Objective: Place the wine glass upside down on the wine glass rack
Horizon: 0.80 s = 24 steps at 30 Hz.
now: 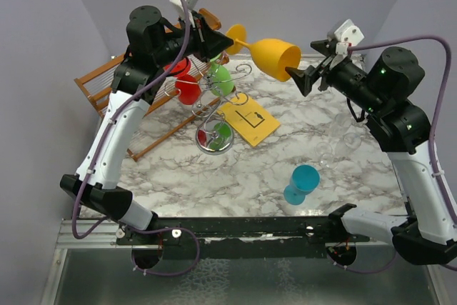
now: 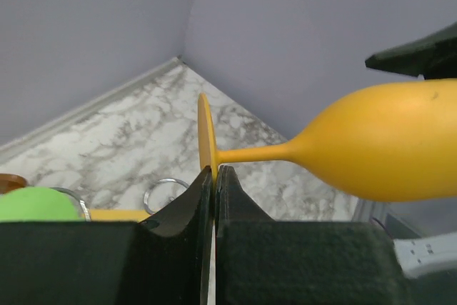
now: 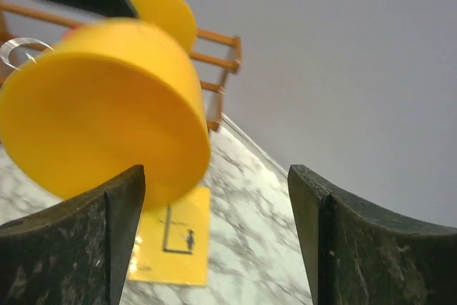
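Between the black fingertips of your left pincer (image 2: 214, 171) sits the thin round foot of the wine glass (image 2: 385, 148), pinched at its edge. The glass is opaque yellow, smooth and matte like plastic. It lies sideways in the air, with its slim stem running away from that pincer and the egg-shaped bowl beyond.

Your right pincer (image 3: 214, 176) is spread wide at the bowl's mouth. The rim lies just beside its left finger and well apart from the other. The finger pads look rough and grainy.

Below the left pincer stands the wine glass rack (image 1: 214, 142), made of silver wire with curled arms and a round shiny base. A red glass (image 1: 187, 87) and a green glass (image 1: 221, 80) hang on it.

Under the gap between the pincers, a yellow card (image 1: 248, 119) lies flat on the grey-veined marble tabletop (image 1: 214, 176). It carries a small black line drawing with a figure, and no words can be read.

Behind the left pincer is a brown wooden slatted rack (image 1: 107, 80). Below the right pincer stands a blue glass (image 1: 303, 182).
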### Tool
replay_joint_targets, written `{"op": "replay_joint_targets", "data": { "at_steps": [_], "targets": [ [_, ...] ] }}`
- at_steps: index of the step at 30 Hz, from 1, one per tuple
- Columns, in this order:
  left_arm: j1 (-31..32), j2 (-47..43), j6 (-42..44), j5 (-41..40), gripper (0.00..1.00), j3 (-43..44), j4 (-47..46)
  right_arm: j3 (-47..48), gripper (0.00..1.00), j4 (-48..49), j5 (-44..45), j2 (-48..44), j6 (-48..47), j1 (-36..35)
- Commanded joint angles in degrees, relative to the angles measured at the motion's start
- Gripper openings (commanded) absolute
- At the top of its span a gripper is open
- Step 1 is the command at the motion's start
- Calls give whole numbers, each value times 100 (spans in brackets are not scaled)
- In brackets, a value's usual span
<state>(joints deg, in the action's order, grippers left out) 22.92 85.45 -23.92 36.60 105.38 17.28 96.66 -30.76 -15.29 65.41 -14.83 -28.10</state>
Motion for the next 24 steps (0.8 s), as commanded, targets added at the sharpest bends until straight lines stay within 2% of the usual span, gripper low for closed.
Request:
{"op": "replay_joint_targets", "data": {
  "at_steps": [1,5,11,14,17,21,24],
  "targets": [
    [-220,-22,483,-1309,0,911,413,-428,98,79,1044,-223,-490,162],
    [-106,153,1645,-2592,0,1537,591,-857,99,110,1879,-360,-1022,214],
    [763,504,3767,-4456,0,1835,491,-1502,100,232,2253,-533,-1353,276],
    [1072,670,4588,-5139,0,1814,199,-1601,100,74,1774,-539,-1156,406],
    [1415,888,5376,-5648,0,1837,-67,-1641,100,-220,902,-548,-1042,516],
    [1922,1218,6556,-6184,0,1796,-442,-1738,100,-404,-329,-725,-965,769],
    [2236,1486,7442,-6411,0,1663,-657,-1739,100,-437,-723,-848,-910,943]
  ]
}}
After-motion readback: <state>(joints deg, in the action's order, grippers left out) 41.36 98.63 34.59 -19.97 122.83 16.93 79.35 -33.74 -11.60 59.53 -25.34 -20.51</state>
